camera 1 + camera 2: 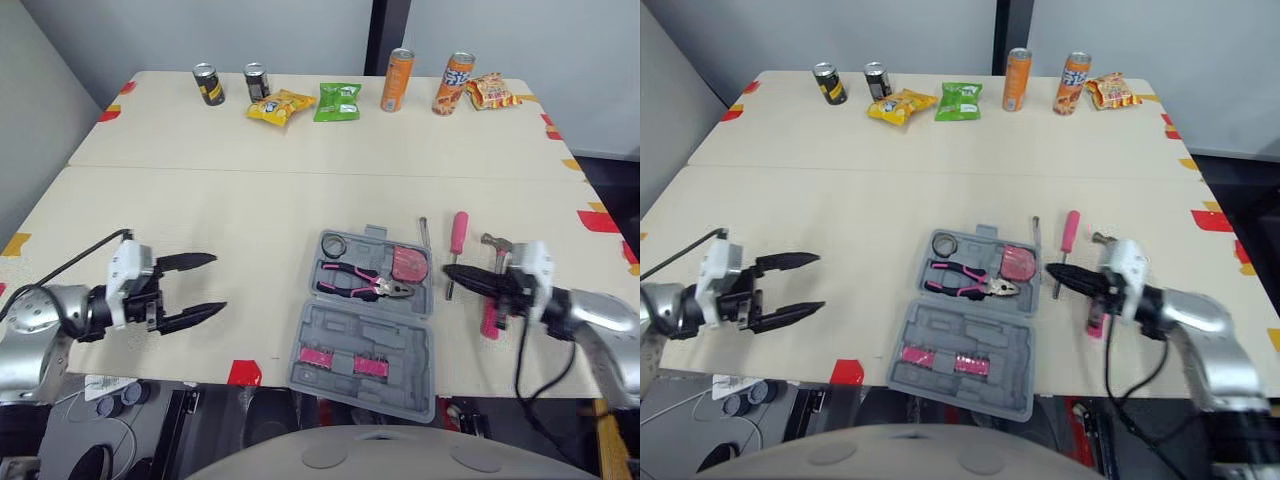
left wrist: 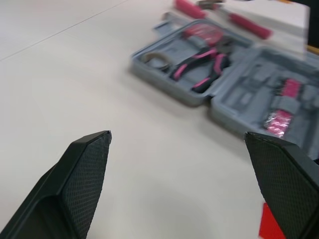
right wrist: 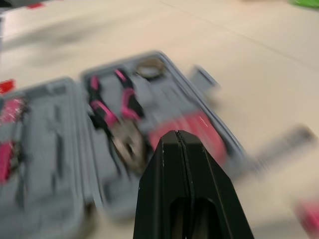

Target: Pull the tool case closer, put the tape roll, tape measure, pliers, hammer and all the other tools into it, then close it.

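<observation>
In the open tool case, pliers, tape roll, tape measure

Along the far edge of the pale table stands a row of items: two dark cans side by side at the left, then a yellow snack bag, a green snack bag, a tall orange can, an orange-and-blue can and an orange-red snack bag just beside it. Red tape patches and orange tape patches mark the table's edges.
</observation>
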You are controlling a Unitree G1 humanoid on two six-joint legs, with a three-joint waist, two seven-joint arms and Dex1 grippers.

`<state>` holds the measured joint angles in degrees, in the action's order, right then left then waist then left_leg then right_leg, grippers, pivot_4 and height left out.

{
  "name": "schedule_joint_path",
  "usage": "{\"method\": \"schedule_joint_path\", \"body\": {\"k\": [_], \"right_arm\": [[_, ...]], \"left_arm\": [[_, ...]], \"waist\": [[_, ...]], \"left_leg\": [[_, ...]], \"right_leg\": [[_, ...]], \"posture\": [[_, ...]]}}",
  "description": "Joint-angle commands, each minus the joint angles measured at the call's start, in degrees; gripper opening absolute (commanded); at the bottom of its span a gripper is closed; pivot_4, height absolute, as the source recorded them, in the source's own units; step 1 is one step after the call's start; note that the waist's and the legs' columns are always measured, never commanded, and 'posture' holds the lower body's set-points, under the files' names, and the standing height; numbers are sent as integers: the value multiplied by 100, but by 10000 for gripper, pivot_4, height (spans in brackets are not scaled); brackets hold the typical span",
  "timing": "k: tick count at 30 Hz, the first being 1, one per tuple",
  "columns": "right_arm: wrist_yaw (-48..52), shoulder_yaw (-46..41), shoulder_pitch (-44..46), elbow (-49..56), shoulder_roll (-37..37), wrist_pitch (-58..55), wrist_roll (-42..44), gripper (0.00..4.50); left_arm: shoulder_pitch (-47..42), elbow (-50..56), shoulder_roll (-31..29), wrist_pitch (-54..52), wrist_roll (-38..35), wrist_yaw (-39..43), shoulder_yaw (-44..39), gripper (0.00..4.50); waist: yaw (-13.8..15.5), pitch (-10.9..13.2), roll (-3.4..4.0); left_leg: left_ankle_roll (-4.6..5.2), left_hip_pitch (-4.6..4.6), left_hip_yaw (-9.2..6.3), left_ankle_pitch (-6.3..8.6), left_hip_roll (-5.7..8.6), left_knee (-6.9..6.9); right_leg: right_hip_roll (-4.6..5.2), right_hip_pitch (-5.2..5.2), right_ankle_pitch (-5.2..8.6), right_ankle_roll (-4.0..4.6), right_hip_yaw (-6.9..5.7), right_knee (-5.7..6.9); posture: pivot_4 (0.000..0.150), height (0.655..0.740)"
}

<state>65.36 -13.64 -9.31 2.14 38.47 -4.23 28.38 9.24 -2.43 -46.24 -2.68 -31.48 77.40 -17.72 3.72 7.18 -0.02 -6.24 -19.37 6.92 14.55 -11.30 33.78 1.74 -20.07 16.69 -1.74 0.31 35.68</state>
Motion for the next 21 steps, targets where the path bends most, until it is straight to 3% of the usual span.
{"method": "schedule_joint_path", "body": {"k": [1, 13, 21], "right_arm": [[117, -855, -376, -481, 89, 417, 235, 5563], [325, -2283, -902, -2896, 191, 1155, 351, 44863], [502, -2266, -675, -3478, 287, 1399, 285, 44863]], "left_arm": [[338, -346, 99, 225, -75, -130, -578, 45000], [734, -1839, 135, 733, 30, -242, -1400, 45000], [481, -2070, 49, 854, 145, -142, -1285, 45000]], "waist": [[-7, 0, 0], [-40, -2, 4], [-129, -3, 7]], "left_leg": [[4, 1, 0, 0, -1, 3], [102, 13, -1, 18, -23, 16], [117, 13, -6, 17, -25, 26]], "right_leg": [[0, 0, 1, 1, 0, 5], [8, 8, 12, 37, -8, 25], [13, 8, 18, 52, -16, 44]], "posture": [[1500, 7400], [1500, 7400], [1500, 7400]]}}
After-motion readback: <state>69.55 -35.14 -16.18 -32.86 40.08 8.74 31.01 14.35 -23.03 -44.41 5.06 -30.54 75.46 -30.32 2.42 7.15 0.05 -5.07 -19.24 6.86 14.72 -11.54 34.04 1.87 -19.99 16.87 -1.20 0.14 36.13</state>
